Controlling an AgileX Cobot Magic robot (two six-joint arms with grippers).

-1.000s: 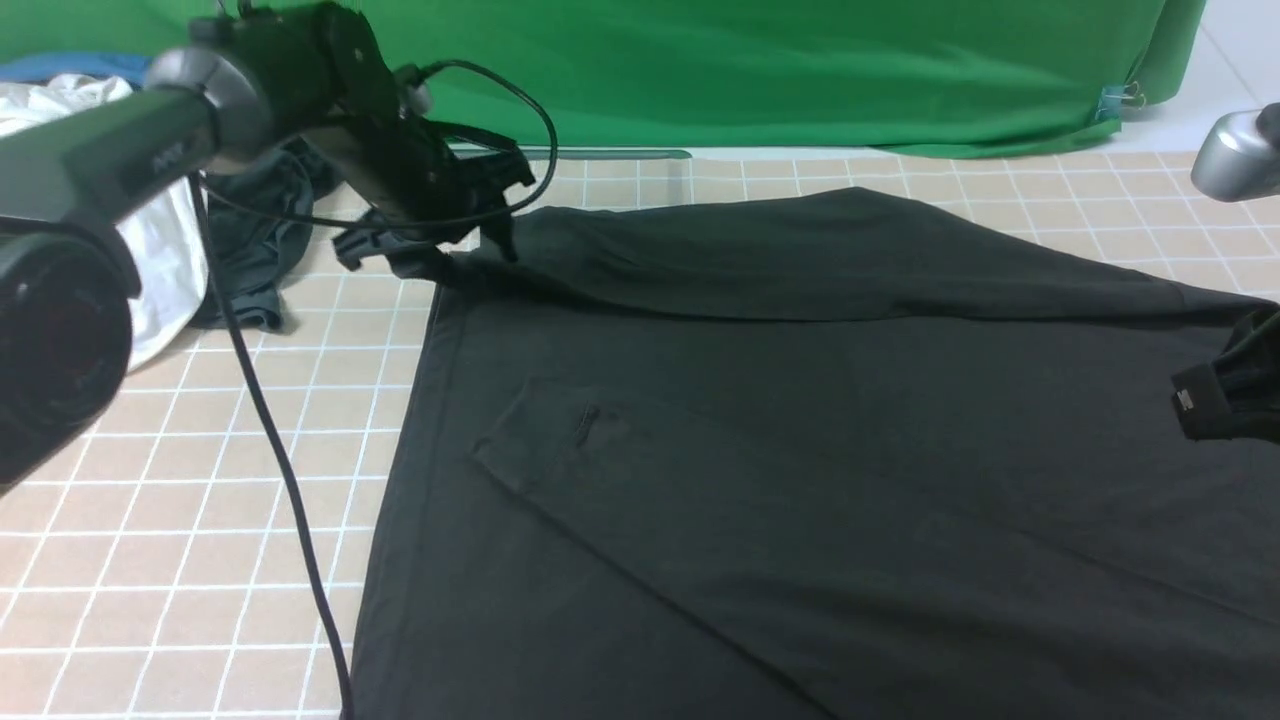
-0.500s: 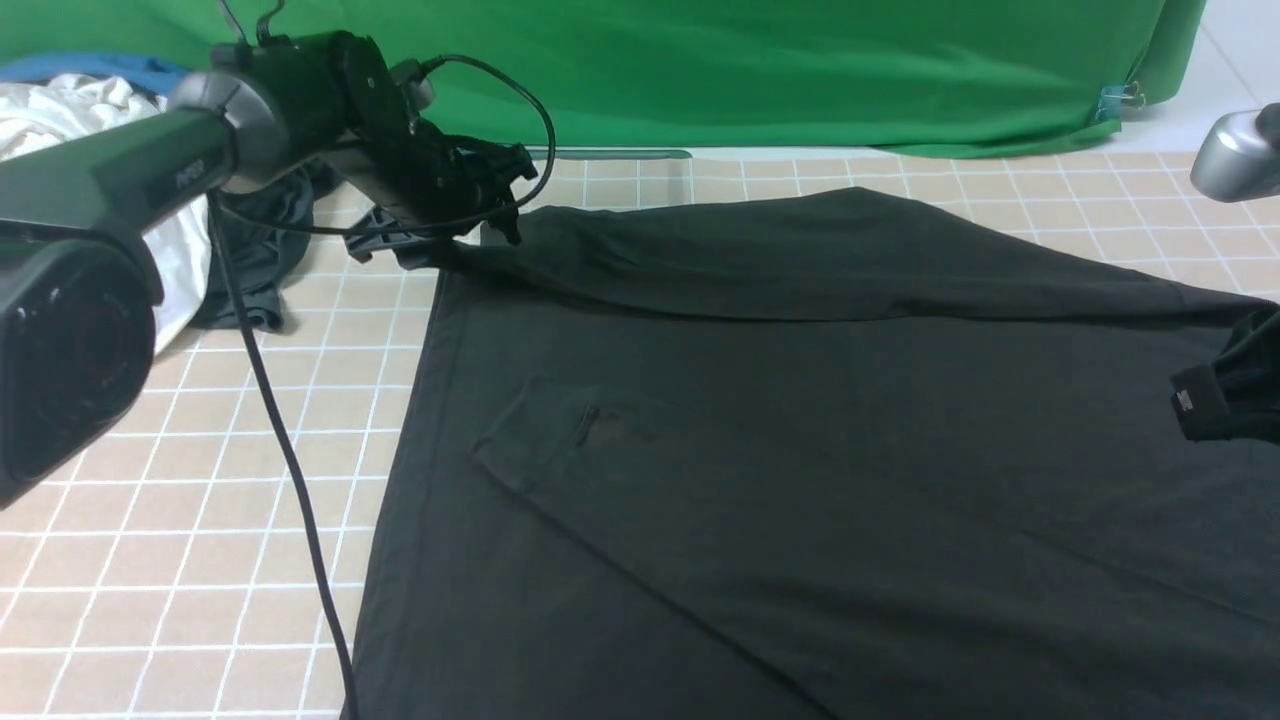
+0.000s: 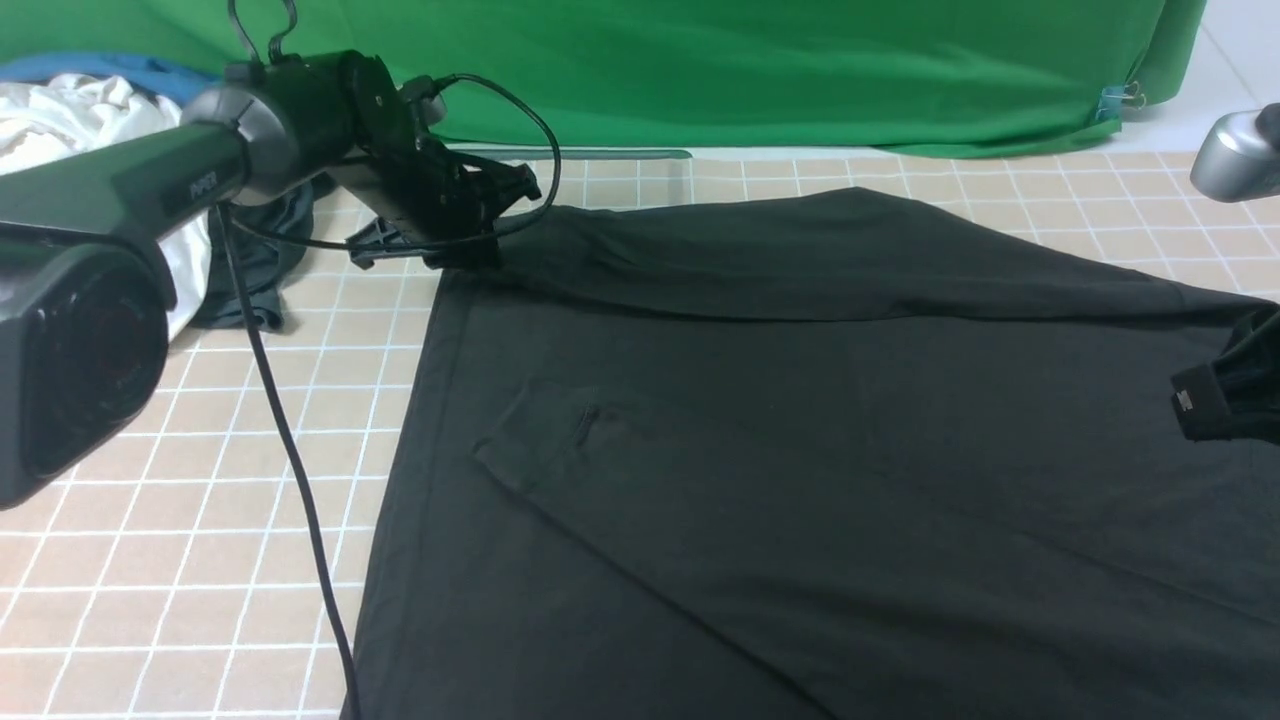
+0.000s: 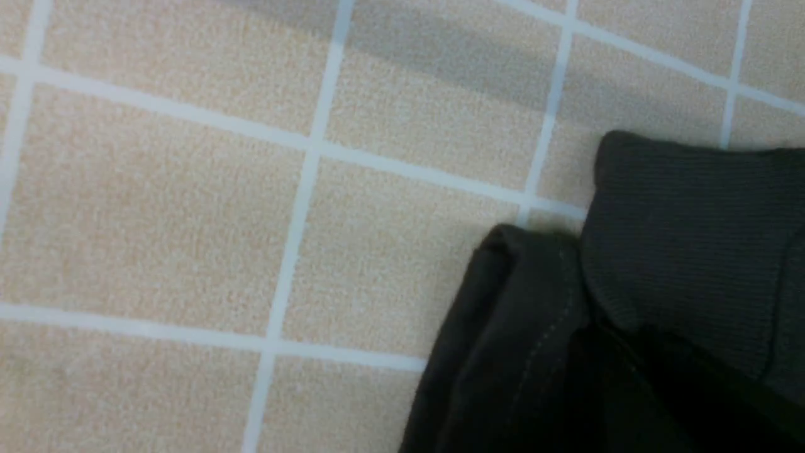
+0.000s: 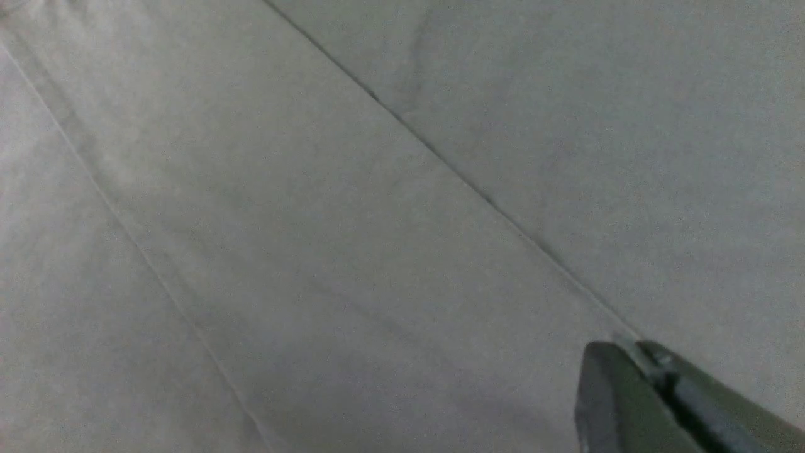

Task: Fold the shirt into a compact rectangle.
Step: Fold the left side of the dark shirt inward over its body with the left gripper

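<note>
- Front view: the black shirt is lying spread across the tiled tabletop, filling the centre, right and bottom of the frame. One sleeve is lying folded inward over the body.
- The left gripper is sitting low at the shirt's far corner in the upper left, touching the fabric. Its jaws are pinching the cloth. Its cable is hanging down across the tiles.
- The right gripper is showing only partly at the right edge, over the shirt's side.
- A white garment and a dark grey garment are lying in the upper left, in front of a green backdrop.
- Left wrist view: a stitched shirt corner and a ribbed band are resting on the tiles at lower right. No jaws are showing clearly.
- Right wrist view: flat shirt fabric is filling the frame, with a fold line running diagonally to the jaw tip at lower right. These jaws are shut.
</note>
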